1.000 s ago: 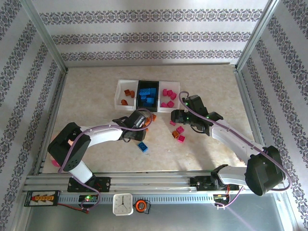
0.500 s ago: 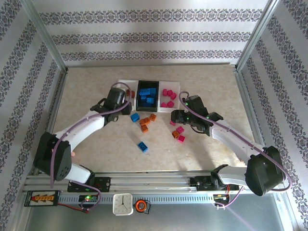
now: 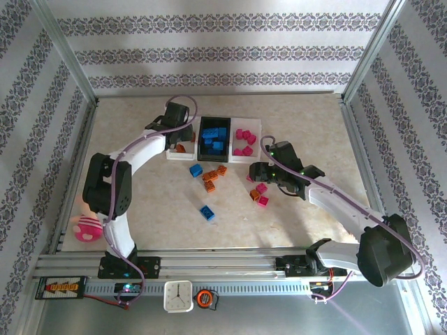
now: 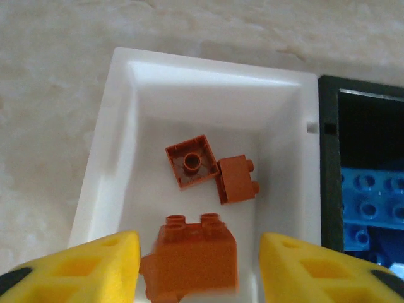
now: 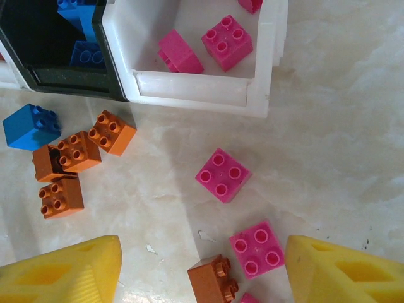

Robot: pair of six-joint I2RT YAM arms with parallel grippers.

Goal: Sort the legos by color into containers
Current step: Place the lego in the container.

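Since a second ago the left arm [image 3: 140, 148] has swung off the middle of the table [image 3: 314, 125] and is now reaching over the left bin [image 4: 104, 151]. With it gone, a pink doll [image 3: 82, 228] is showing at the table's left edge. The right arm [image 3: 328, 195] has hardly stirred.

The left gripper [image 4: 199, 262] is standing open above the bin's near end. An orange brick [image 4: 192, 255] is blurring between its fingers [image 4: 76, 268], clear of the right one, so I judge it is dropping to join the three orange bricks [image 4: 211, 170] lying inside. Orange is going there, while blue bricks [image 3: 215, 139] are filling the black bin [image 3: 202, 139] and pink bricks [image 5: 205, 47] the right bin [image 5: 189, 88].

The right gripper [image 5: 202, 259] is hanging spread wide, holding nothing, over the loose pink bricks [image 5: 222, 174] just in front of the right bin. It looks to be lining up the next pick. Also waiting on the table are an orange cluster [image 3: 212, 177] with a blue brick [image 3: 196, 169] beside it, and a second blue brick [image 3: 207, 212] nearer the arms.

The tabletop is pale, marbled and faintly glossy, so nudged bricks would probably slide. Striped, patterned wallpaper [image 3: 223, 52] is closing in three sides, aluminium posts [image 3: 66, 56] are framing them, and a clock [image 3: 178, 296] is sitting below the rail [image 3: 230, 269] at the arms' bases.
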